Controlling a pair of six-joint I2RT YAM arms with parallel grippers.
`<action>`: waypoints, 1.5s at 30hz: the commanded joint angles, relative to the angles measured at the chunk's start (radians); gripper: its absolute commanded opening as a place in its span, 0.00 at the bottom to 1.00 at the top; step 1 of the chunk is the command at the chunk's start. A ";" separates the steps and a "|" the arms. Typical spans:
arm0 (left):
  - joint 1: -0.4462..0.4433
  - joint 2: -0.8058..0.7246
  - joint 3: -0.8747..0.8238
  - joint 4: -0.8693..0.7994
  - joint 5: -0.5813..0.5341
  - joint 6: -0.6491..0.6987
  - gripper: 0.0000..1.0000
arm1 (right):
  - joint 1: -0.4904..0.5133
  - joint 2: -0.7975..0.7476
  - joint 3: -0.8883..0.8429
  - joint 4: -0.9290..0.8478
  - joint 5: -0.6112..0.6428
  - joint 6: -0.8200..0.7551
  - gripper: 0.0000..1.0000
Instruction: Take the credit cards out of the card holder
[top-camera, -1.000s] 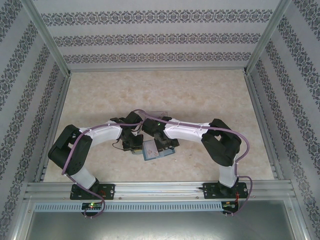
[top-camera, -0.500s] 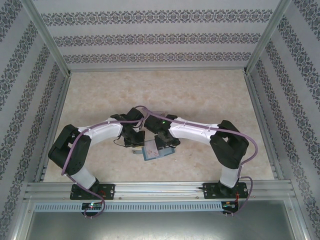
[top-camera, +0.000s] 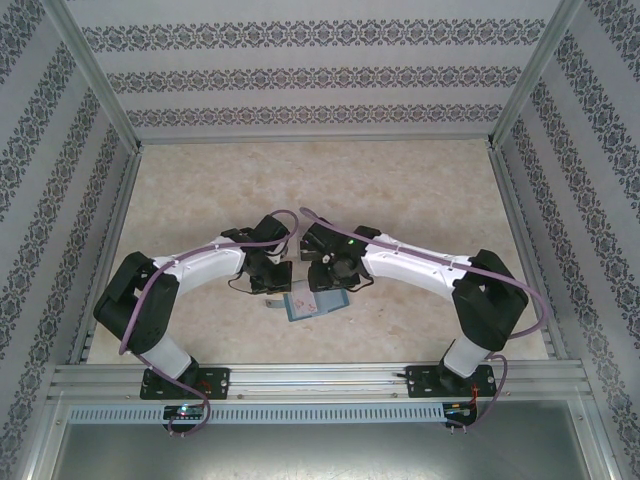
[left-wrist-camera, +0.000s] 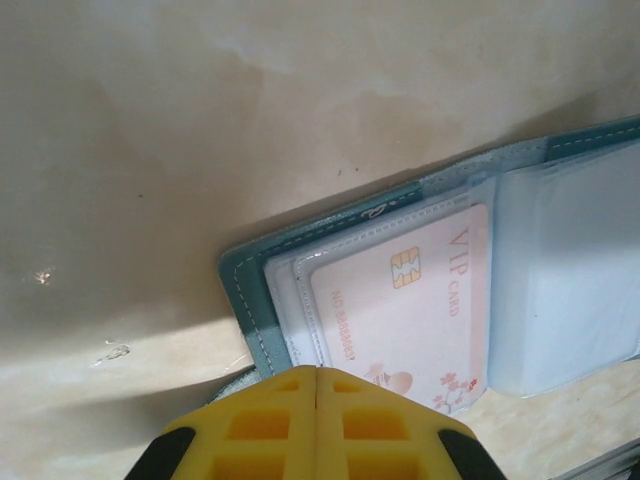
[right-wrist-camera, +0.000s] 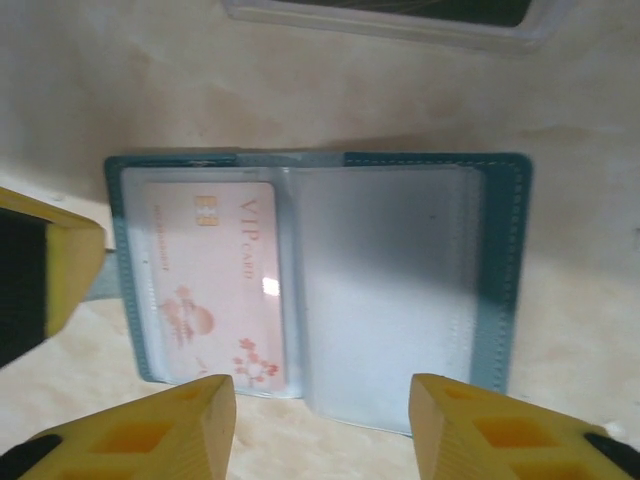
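Looking down through the right wrist camera, I have the card holder (right-wrist-camera: 500, 260) lying spread open and flat on the desk (top-camera: 400, 190), inner sleeves facing up. From overhead it sits toward 6 o'clock of the desk's middle, between the two wrists.

One credit card (right-wrist-camera: 210, 280), pale pink with a chip and "VIP" lettering, is tucked in the clear sleeve on the holder's 9 o'clock half. The 3 o'clock half looks like a clouded, empty sleeve, though I cannot tell whether another card hides under it. A clear plastic piece (right-wrist-camera: 390, 18) lies on the desk at 12 o'clock of the holder, apart from it.

My left fingers (left-wrist-camera: 260, 430) are pressed together with nothing between them, parked at the holder's outer edge on the card side. I read that as a hold-down, so the soft holder will not slide or fold when the card is pulled. Whether they actually press on the edge or strap I cannot tell.

My right fingers (right-wrist-camera: 470, 420) stand apart and empty at 6 o'clock of the holder, straddling its fold, placed to come in on the card. No card is out yet.
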 joint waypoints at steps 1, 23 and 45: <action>-0.021 -0.016 -0.013 0.024 0.021 -0.023 0.02 | -0.014 -0.016 -0.047 0.119 -0.131 0.041 0.43; -0.041 0.046 -0.039 0.036 0.010 -0.019 0.00 | -0.023 0.137 -0.093 0.286 -0.242 0.073 0.24; -0.041 0.046 -0.036 0.011 -0.009 -0.008 0.00 | -0.026 0.155 -0.087 0.221 -0.157 0.038 0.28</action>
